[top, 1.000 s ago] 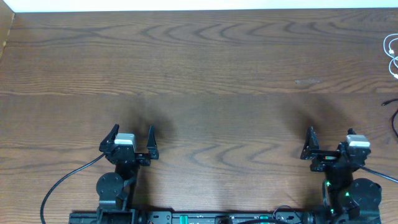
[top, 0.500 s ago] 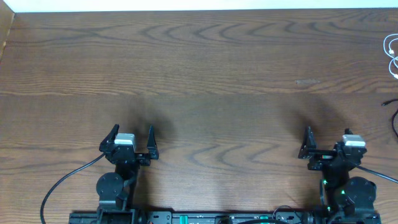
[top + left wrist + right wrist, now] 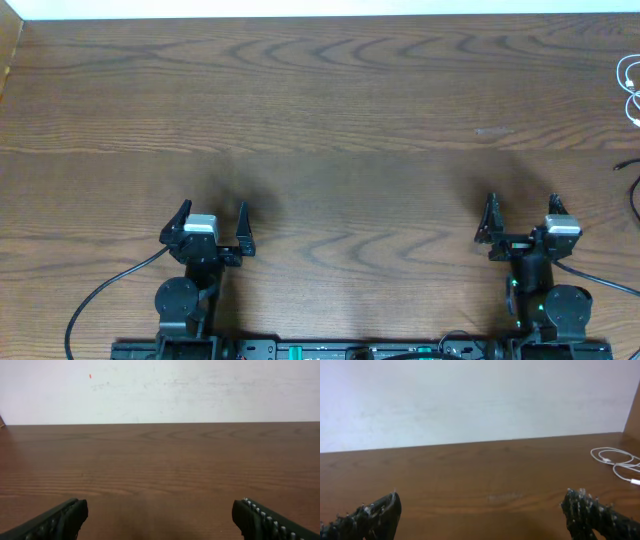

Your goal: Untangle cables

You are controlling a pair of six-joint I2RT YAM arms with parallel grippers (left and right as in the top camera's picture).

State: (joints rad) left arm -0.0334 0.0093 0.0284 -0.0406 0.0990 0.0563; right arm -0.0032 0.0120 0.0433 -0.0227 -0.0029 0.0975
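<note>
The white cable (image 3: 630,85) lies looped at the table's far right edge, and it also shows at the right of the right wrist view, white cable (image 3: 616,460). A thin black cable (image 3: 634,188) runs off the right edge just below it. My left gripper (image 3: 212,212) stands open near the front left, with only bare wood between its fingers in the left wrist view, left gripper (image 3: 160,515). My right gripper (image 3: 521,205) stands open near the front right, well short of both cables and holding nothing, right gripper (image 3: 481,510).
The wooden table (image 3: 330,130) stretches ahead of both grippers to a white wall (image 3: 160,390). A faint pale smudge (image 3: 493,131) marks the wood ahead of the right gripper. Thick black arm wires (image 3: 95,295) trail along the front edge.
The right gripper has shifted a little left and forward, and has turned to face straight ahead. The left arm and the cables have not moved.
</note>
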